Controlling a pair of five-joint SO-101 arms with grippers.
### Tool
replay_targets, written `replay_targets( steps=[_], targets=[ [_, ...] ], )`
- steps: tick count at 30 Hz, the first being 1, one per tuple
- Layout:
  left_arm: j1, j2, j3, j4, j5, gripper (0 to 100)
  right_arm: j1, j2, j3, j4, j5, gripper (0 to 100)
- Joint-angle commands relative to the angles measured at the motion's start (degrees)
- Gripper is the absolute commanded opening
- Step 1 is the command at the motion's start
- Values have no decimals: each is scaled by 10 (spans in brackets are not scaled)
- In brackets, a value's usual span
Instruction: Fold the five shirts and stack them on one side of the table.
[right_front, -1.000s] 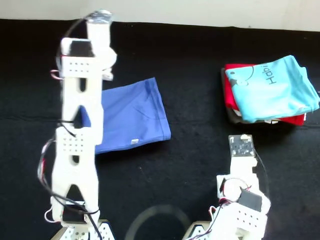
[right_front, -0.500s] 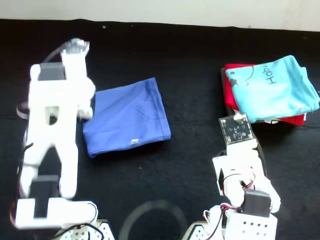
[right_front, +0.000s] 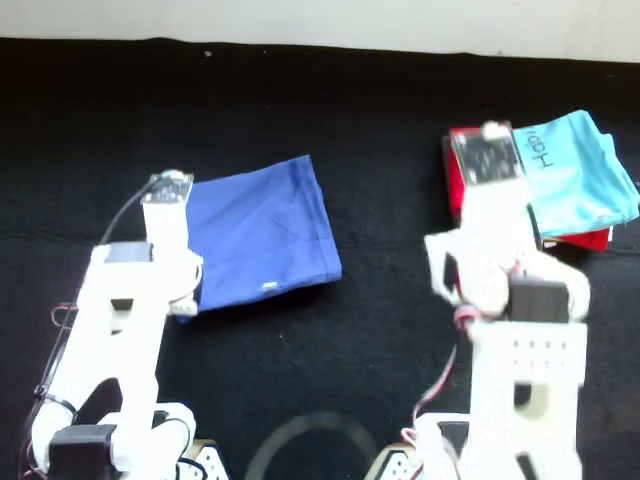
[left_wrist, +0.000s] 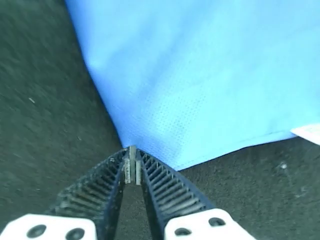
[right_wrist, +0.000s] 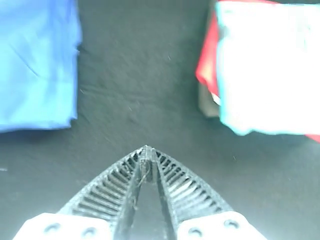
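Now | shirts: one blue shirt (right_front: 260, 235) folded left of centre on the table (right_front: 380, 110); one stack at right, turquoise shirt (right_front: 585, 180) over red shirt (right_front: 458, 175) | left gripper (left_wrist: 131, 170): tips pressed together, empty, at the blue shirt's near corner | right gripper (right_wrist: 146, 165): pressed together, empty, above bare table | change: left arm drew back from the far side; right arm stretched toward the stack.

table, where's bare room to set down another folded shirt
Widest bare patch: the black table between the blue shirt and the shirt stack. The strip beyond the blue shirt up to the table's far edge is free too. Crowded: the stack's left side, where the right arm overlaps it, and the blue shirt's left edge under the left arm.
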Motion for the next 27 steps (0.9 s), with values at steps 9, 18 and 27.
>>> replay_targets(
  steps=[9,18,27],
  targets=[
    [-120,-24,-87,26,0,10,-181,402,-367,63,-69,9],
    [-224,-21,-108,96,-40,124,-214,689,-585,64,-149,205],
    [-224,-19,44,-55,-48,143,-259,847,-735,65,-238,341]
  ],
)
